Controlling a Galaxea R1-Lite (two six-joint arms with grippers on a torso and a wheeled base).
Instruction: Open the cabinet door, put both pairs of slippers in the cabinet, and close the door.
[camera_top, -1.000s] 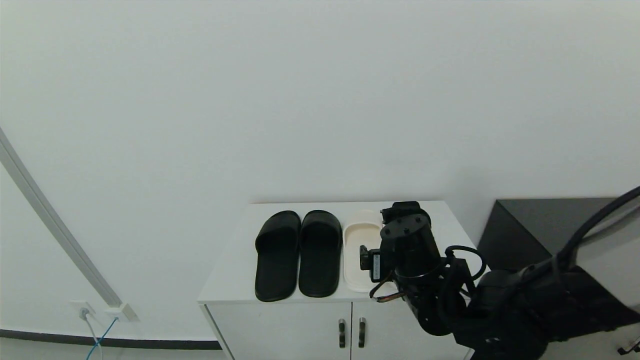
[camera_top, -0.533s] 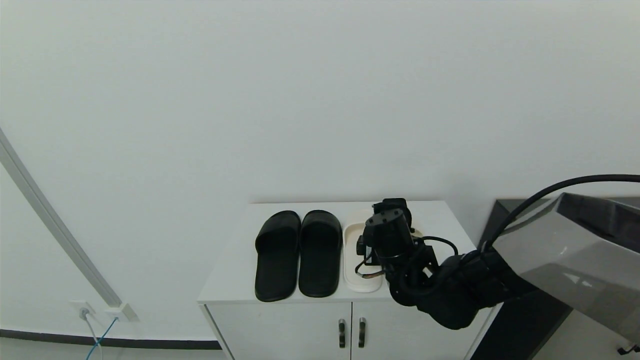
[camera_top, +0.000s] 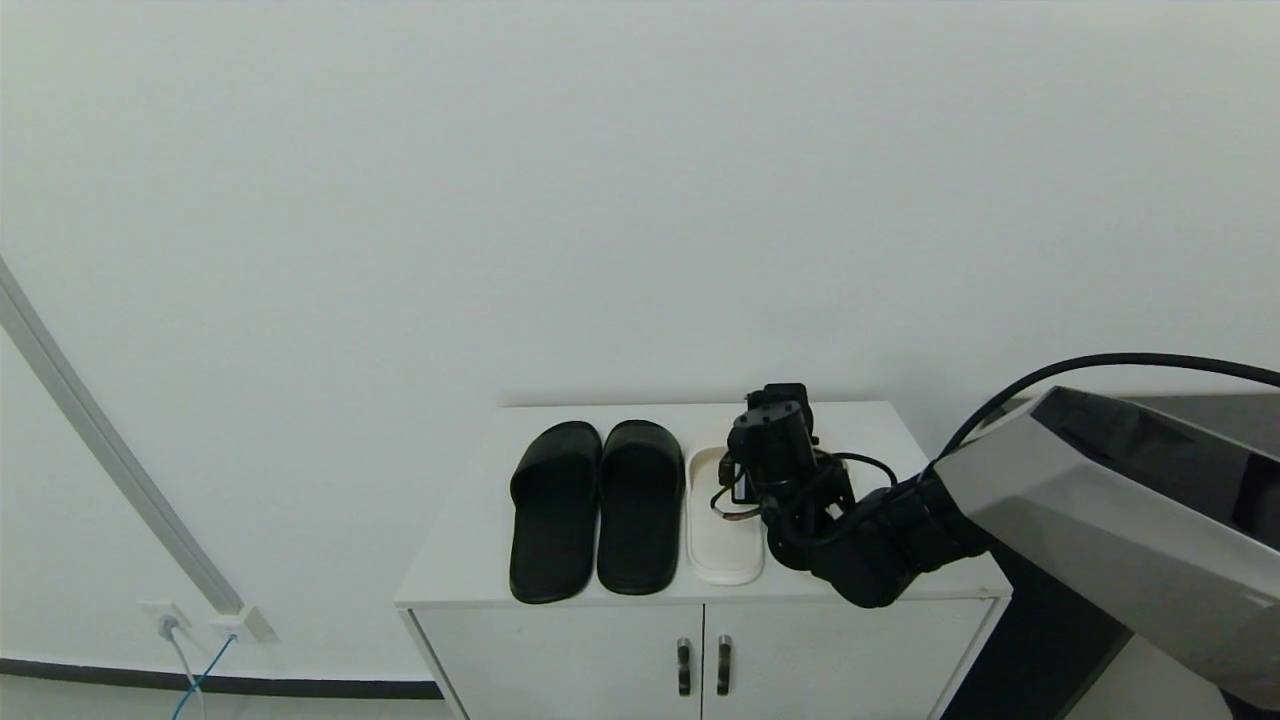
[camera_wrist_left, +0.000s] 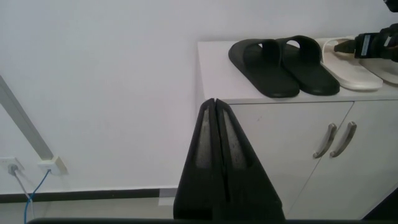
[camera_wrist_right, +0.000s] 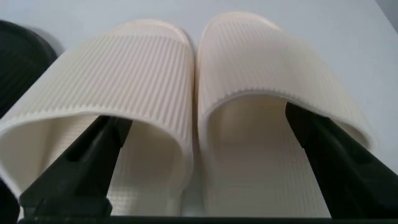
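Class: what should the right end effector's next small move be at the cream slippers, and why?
Probably shut the right end effector. Its open fingers sit one under each strap of the cream slippers, whose inner strap edges meet between them, so closing should pinch both together. The cabinet doors are shut, though.

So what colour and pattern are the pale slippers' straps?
Cream with fine ribbing on the slipper straps, clearest in the right wrist view.
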